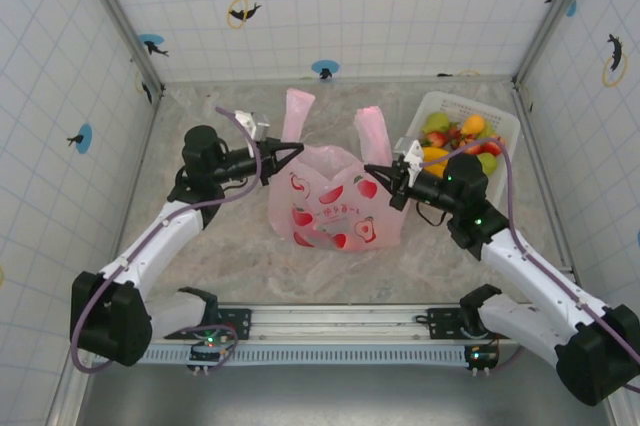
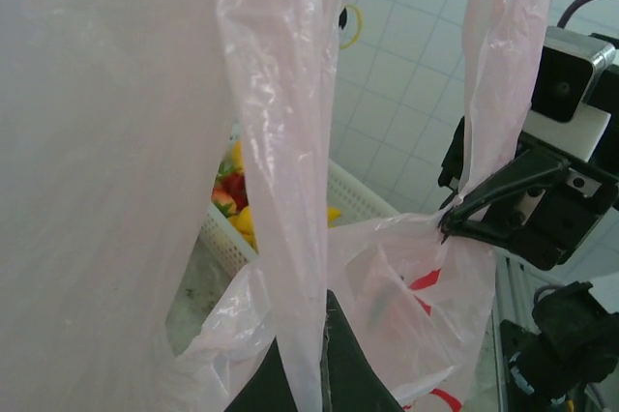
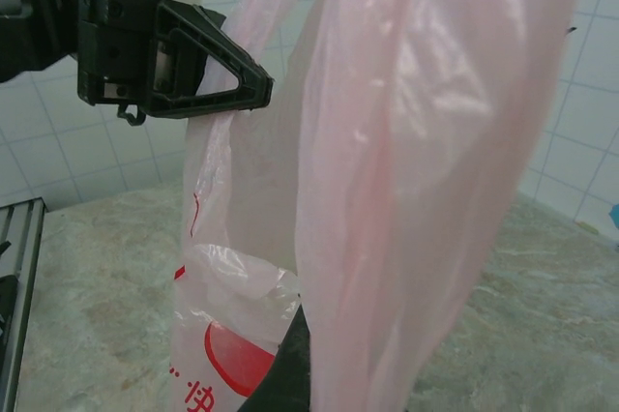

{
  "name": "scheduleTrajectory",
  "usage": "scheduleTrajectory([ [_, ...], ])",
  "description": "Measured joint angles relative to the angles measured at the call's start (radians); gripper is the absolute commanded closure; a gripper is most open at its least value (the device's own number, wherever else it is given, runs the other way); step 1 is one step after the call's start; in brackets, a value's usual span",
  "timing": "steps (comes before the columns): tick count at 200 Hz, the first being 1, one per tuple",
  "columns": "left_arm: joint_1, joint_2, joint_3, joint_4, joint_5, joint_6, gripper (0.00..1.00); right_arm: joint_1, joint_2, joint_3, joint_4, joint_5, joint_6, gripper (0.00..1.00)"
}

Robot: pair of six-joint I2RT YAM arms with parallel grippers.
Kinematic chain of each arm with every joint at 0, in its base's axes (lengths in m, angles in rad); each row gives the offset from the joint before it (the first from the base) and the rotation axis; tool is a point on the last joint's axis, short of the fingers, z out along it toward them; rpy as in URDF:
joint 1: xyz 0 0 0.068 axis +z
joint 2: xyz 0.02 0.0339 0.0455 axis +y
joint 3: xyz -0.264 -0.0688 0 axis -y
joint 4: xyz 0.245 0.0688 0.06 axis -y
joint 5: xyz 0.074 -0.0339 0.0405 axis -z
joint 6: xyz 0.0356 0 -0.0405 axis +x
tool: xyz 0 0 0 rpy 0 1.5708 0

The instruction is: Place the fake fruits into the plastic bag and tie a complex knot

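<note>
The pink plastic bag [image 1: 332, 204] stands mid-table with its two handle loops [image 1: 297, 111] sticking up. My left gripper [image 1: 298, 149] is shut on the bag's left rim at the base of one handle. In the left wrist view that handle strip [image 2: 290, 190] runs down between its dark fingers [image 2: 363, 373]. My right gripper [image 1: 372, 170] is shut on the bag's right rim, and in the right wrist view pink film [image 3: 406, 190] hangs over its fingers [image 3: 290, 378]. The fake fruits [image 1: 455, 141], red, orange, green and yellow, lie in the white basket. No knot shows.
The white slatted basket [image 1: 435, 101] sits at the back right, close behind my right arm, and its wall [image 2: 227, 248] shows past the bag. Tiled walls close in the marbled table [image 1: 220, 246] on three sides. A metal rail [image 1: 330, 321] runs along the near edge.
</note>
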Motion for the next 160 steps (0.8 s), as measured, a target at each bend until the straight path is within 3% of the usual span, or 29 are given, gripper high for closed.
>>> scheduleTrajectory([
  [70,-0.195,-0.133,0.09,-0.41,-0.274,0.338,1.0,-0.09,-0.002,0.083,-0.177,-0.03,-0.075,0.99],
  [114,-0.343,-0.098,0.142,-0.567,-0.43,0.52,1.0,-0.08,0.036,0.122,-0.227,-0.093,-0.093,0.98],
  [160,-0.426,-0.002,0.233,-0.649,-0.508,0.662,1.0,-0.043,0.071,0.143,-0.268,-0.12,-0.125,0.95],
])
